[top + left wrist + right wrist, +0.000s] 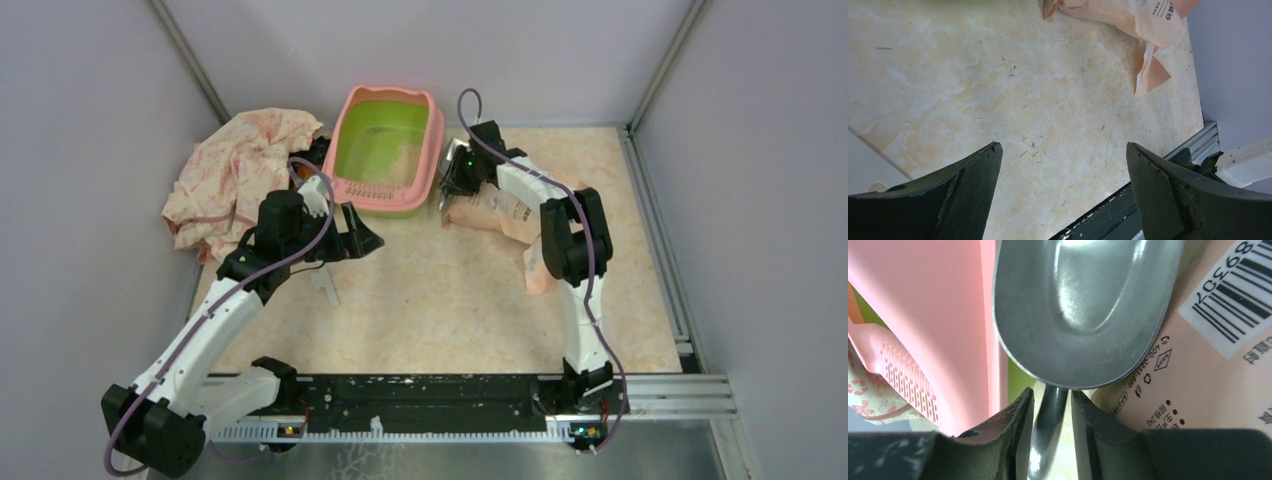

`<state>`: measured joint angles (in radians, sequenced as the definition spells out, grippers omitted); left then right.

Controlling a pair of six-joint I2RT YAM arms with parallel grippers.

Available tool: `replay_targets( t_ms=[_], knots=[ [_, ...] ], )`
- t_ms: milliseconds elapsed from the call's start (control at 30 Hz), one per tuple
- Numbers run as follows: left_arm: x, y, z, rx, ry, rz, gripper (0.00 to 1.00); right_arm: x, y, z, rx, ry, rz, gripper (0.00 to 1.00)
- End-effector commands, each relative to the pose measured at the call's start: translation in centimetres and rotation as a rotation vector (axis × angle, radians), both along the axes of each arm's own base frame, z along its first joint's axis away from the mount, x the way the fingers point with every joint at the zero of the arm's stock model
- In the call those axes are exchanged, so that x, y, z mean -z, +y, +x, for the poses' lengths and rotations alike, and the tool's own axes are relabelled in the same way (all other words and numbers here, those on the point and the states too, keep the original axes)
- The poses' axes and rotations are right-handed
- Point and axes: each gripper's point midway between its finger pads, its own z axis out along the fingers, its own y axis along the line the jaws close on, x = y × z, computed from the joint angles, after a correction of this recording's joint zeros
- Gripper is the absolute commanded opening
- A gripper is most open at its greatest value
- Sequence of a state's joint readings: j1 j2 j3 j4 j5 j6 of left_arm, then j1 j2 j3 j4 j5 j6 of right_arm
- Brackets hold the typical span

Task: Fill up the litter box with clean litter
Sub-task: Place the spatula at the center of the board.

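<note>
Pink litter box (390, 204) at 12 o'clock on table (450, 300); pale litter (405, 158) patch inside. Peach bag (500, 212) at its 4 o'clock. Between them, right gripper (1050, 410) is open around scoop (1083, 310) handle. At 7 o'clock, left gripper (1063, 165) spread wide, empty.

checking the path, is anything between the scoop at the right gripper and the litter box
Nothing visible does: the metal scoop at the right gripper sits right beside the pink wall of the litter box.
</note>
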<state>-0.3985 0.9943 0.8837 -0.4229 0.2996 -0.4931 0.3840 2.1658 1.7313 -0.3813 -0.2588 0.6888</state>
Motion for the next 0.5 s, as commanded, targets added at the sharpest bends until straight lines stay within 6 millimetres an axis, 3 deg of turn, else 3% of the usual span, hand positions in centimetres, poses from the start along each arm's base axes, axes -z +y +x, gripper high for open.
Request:
replay_targets(
  t_ms=[0, 133, 467],
  knots=[
    [-1.0, 0.2, -0.3, -0.011, -0.024, -0.001, 0.99, -3.3, 1.9, 0.4, -0.059, -0.081, 0.045, 0.38],
    [-1.1, 0.1, -0.3, -0.007, -0.022, -0.006, 0.99, -3.9, 1.7, -0.1, -0.071, -0.105, 0.047, 0.48],
    [-1.4, -0.2, -0.6, -0.007, -0.027, -0.011, 0.99, -5.5, 0.6, -1.6, -0.117, -0.116, -0.013, 0.51]
  ],
)
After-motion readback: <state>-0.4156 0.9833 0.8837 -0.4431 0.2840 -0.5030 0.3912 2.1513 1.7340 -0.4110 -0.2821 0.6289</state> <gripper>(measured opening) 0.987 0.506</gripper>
